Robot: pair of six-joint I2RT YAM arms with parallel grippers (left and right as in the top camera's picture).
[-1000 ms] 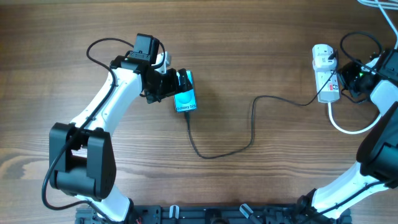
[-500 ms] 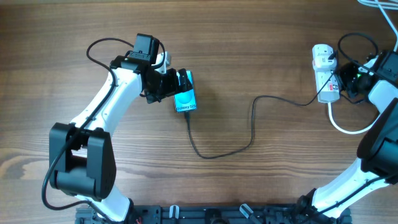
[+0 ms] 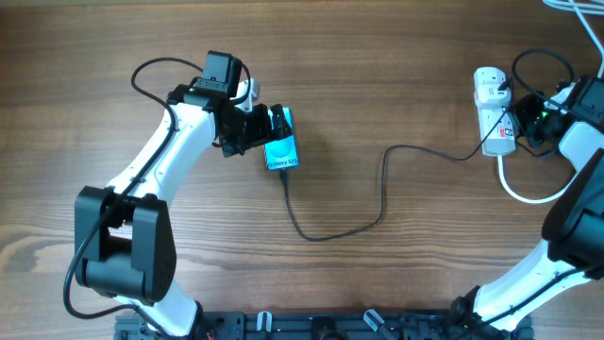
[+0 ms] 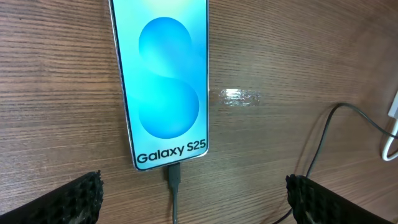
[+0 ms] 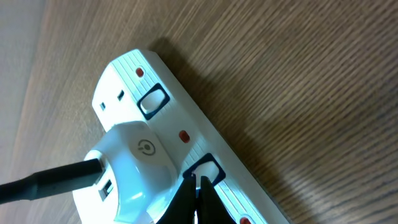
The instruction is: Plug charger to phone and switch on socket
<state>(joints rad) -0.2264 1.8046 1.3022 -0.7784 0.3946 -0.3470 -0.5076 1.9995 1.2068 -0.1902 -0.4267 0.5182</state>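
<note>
Lying flat on the wooden surface (image 3: 396,76), the phone (image 3: 280,149) sat left of centre, its turquoise screen up and the white band reading "Galaxy S25" at the end nearer the robot. In the left wrist view, the left fingers (image 4: 68,199) were spread wide. One textured tip showed in each lower corner, with the lower end of the phone (image 4: 165,81) between them, and neither tip touched it. The small black plug tip of the charger (image 4: 173,175) was seated in the port at the phone's lower edge. Seen from overhead, the charger (image 3: 382,189) ran as a thin black cable from the phone in a low loop, rose, then went right to the socket (image 3: 493,113).

The socket lay near the right edge of the surface, with a thick white lead (image 3: 519,194) curving away from its near end. In the right wrist view, the right fingers (image 5: 186,199) were pressed together into a single narrow point holding nothing. That point rested on a white rocker switch (image 5: 210,169) on the socket (image 5: 124,68), just beside a white plug (image 5: 134,162) that was pushed into the strip. Small red marks showed along the socket's top face, and a second rocker switch (image 5: 154,99) sat farther along, apart from the fingers.
</note>
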